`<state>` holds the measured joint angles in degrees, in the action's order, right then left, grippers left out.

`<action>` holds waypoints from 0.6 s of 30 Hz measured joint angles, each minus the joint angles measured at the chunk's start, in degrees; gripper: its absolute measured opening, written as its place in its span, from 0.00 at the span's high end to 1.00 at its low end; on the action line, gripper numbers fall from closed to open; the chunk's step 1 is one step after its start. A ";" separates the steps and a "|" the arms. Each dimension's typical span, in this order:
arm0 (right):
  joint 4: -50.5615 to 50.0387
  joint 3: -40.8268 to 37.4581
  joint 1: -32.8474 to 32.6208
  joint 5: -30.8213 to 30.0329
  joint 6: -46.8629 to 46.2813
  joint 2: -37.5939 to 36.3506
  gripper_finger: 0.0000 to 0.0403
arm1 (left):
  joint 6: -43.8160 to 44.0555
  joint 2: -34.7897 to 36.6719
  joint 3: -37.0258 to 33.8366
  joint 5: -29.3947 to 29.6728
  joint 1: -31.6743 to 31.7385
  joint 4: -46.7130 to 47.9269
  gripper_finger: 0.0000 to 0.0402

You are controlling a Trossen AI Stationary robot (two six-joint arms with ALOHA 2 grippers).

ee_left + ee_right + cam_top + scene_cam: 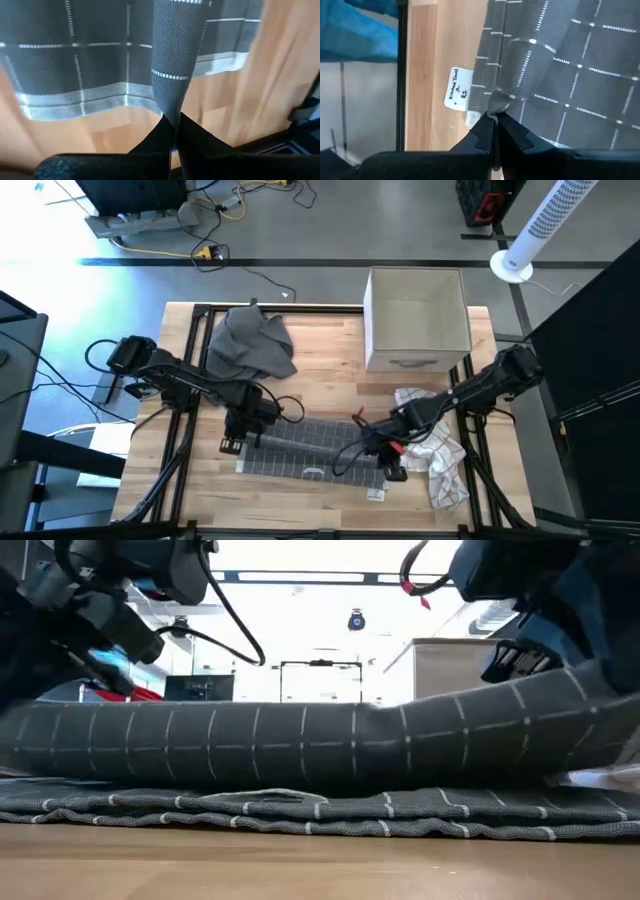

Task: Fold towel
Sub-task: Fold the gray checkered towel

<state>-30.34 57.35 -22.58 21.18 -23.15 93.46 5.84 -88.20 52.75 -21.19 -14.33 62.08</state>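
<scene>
A dark grey towel with thin white checks [310, 448] lies along the table's near middle. Its lower layers [320, 810] lie flat on the wood, and an upper layer [330, 745] is raised above them as a long band between my two grippers. At the towel's left end my left gripper [235, 442] is shut on it. My right gripper [388, 463] is shut on the right end, close to a white label [457, 90] sewn to the towel. My left gripper pinches a narrow gathered fold of the towel [171, 112] between its two fingertips, at the towel's left end. The cloth runs away from the fingers, drawn fairly taut, above the flat bordered layer [75, 97] on the table. My right gripper pinches a bunched bit of the towel's edge [496, 111] between its two fingertips, at the right end near the label. The held layer is lifted off the table while the layers under it [490, 55] stay on the wood.
A crumpled plain grey cloth [250, 345] lies at the far left. A white open box [415, 320] stands at the far right. A white patterned cloth [440, 455] is heaped by the right arm. Black frame rails [190, 380] run along the table's sides.
</scene>
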 joint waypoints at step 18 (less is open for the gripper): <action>-6.61 0.02 -0.75 -0.79 4.15 -0.03 0.81 | 1.49 0.00 -0.22 -7.47 -3.95 -5.35 0.83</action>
<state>-36.96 57.37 -23.33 20.39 -19.00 93.43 7.33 -88.20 52.53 -28.67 -18.28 56.73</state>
